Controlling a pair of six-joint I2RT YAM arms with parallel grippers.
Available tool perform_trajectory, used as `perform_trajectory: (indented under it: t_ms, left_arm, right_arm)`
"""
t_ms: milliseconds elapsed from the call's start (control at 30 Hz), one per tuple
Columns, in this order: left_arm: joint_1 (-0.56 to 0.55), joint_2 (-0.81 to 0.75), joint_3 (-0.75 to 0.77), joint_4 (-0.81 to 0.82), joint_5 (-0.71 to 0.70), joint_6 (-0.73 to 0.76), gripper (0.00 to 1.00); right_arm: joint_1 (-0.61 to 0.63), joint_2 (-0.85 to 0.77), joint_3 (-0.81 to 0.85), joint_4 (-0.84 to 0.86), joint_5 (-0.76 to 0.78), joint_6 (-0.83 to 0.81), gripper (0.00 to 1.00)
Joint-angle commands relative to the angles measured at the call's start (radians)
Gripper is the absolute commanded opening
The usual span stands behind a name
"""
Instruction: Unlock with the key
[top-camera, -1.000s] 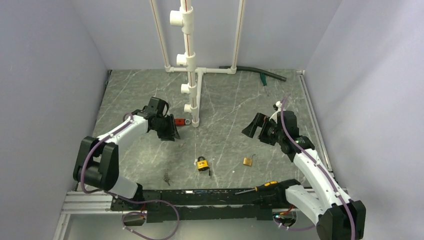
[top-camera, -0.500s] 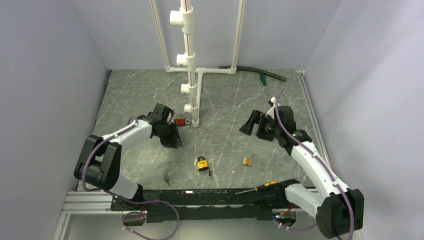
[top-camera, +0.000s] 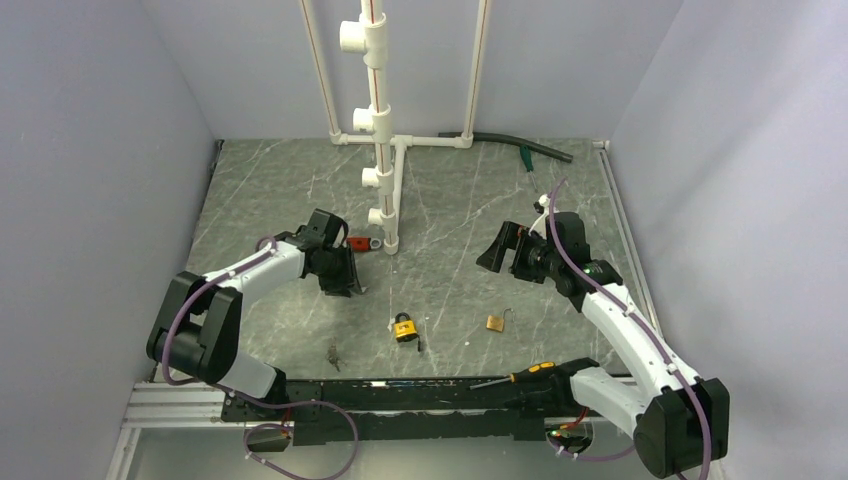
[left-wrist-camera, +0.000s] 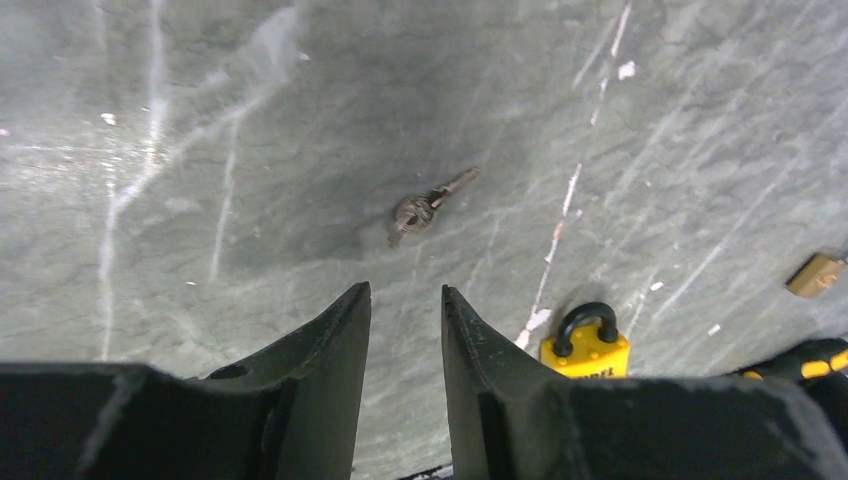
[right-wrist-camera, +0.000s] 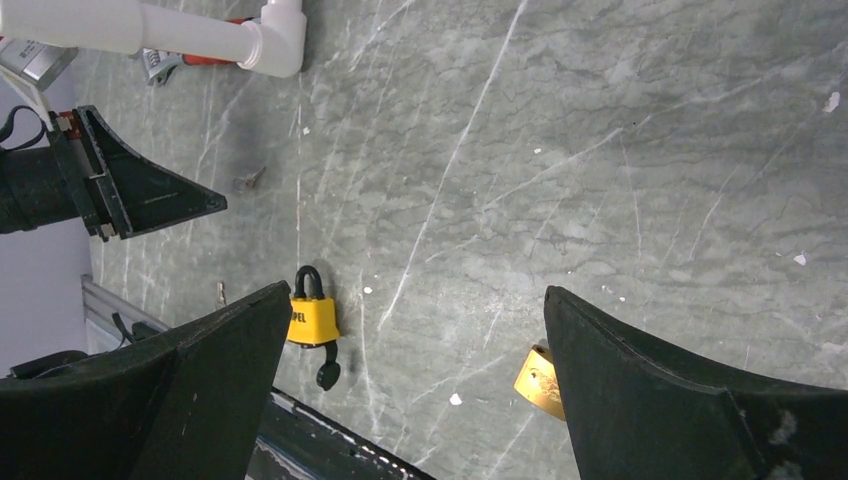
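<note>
The key, a tiny dull grey bunch, lies flat on the grey marble table just ahead of my left gripper's fingertips. It also shows in the right wrist view, beside the left fingers. I can just pick it out in the top view. The left gripper points down, its jaws a narrow gap apart and empty. The yellow padlock with its black shackle lies shut near the front edge. My right gripper hangs wide open and empty over the right side.
A small brass padlock lies right of the yellow one. A black-and-yellow screwdriver rests on the front rail. A thin small metal piece lies near the rail. A white pipe stand and a red-handled tool stand behind.
My left gripper has moved toward the near side and lower, over the key. My right gripper has shifted slightly back and left. Nothing on the table has moved.
</note>
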Motion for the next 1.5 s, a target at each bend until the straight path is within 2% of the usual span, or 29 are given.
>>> perform_trajectory:
  t_ms: [0, 367, 700, 867, 967, 1000, 1100, 1167, 1333, 1467]
  left_arm:
    - [-0.003, -0.025, 0.018, 0.02, -0.083, 0.019, 0.37]
    - [-0.003, 0.036, -0.004, 0.124, -0.003, 0.017, 0.35]
    - [-0.003, 0.088, -0.002, 0.151, 0.014, 0.013, 0.25]
    - [-0.004, 0.082, -0.008, 0.143, 0.003, 0.01, 0.26]
    - [-0.006, 0.063, -0.003, 0.106, -0.019, -0.001, 0.31]
    - [-0.006, 0.046, -0.004, 0.086, -0.037, -0.009, 0.37]
    - [-0.009, -0.027, -0.014, 0.002, -0.137, -0.062, 0.68]
    - [-0.016, -0.077, -0.02, -0.064, -0.195, -0.1, 0.76]
    - [-0.062, -0.18, -0.037, -0.302, -0.38, -0.256, 0.75]
    - [-0.104, -0.212, -0.064, -0.469, -0.422, -0.409, 0.71]
  right_arm:
    - [0.011, -0.026, 0.021, 0.003, 0.014, 0.007, 1.0]
    - [0.015, -0.033, 0.016, -0.01, 0.027, -0.001, 1.0]
    - [0.018, -0.017, 0.022, -0.013, 0.026, -0.01, 1.0]
    - [0.018, -0.016, 0.015, -0.011, 0.026, -0.011, 1.0]
    - [0.018, -0.015, 0.012, -0.01, 0.02, -0.009, 1.0]
    - [0.018, -0.015, 0.014, -0.012, 0.019, -0.011, 1.0]
    - [0.018, -0.017, 0.017, -0.021, 0.027, -0.015, 1.0]
    - [0.018, -0.02, 0.018, -0.027, 0.031, -0.014, 1.0]
    - [0.02, -0.029, 0.016, -0.031, 0.033, -0.009, 1.0]
    - [0.022, -0.027, 0.005, -0.02, 0.027, -0.005, 1.0]
